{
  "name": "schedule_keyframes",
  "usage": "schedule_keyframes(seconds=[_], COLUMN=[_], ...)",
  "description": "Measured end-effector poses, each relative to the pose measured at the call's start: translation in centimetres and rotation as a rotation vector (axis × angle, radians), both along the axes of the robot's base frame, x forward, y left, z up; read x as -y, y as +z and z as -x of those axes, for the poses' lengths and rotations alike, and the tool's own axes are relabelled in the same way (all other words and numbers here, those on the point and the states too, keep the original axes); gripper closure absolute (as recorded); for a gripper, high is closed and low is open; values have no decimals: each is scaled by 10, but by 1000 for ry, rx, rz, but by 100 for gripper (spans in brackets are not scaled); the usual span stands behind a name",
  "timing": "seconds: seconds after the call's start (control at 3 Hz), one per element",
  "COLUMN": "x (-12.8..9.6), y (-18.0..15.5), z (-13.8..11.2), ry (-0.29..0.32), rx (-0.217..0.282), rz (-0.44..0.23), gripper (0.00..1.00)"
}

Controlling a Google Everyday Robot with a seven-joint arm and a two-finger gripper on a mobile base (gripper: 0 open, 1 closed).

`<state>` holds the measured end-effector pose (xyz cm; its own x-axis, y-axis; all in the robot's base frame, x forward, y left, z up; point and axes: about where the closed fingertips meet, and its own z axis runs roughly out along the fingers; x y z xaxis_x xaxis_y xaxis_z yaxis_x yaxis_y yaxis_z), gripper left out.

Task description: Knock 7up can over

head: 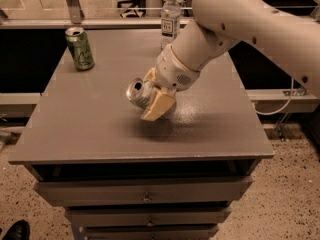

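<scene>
The 7up can (137,91) is a silver-white can with a pull-tab top. It is tipped hard over near the middle of the grey table (90,129), its top facing left toward the camera. My gripper (146,96) reaches in from the upper right on the cream-white arm. Its cream fingers (158,105) sit on both sides of the can, closed against its body. The lower part of the can is hidden behind the fingers, so I cannot tell whether it touches the tabletop.
A darker green can (80,48) stands upright at the table's back left. A clear plastic water bottle (170,19) stands at the back centre, just behind my arm. Drawers sit below the table's front edge.
</scene>
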<state>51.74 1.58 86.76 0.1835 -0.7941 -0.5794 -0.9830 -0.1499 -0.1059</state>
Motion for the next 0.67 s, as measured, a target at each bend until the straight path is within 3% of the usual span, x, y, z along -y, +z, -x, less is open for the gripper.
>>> schedule_keyframes(seconds=[0.33, 0.67], x=[5, 3], y=[-11, -22], z=[9, 16], ry=[62, 86], rx=[21, 32], rz=[125, 202], gripper=[93, 64])
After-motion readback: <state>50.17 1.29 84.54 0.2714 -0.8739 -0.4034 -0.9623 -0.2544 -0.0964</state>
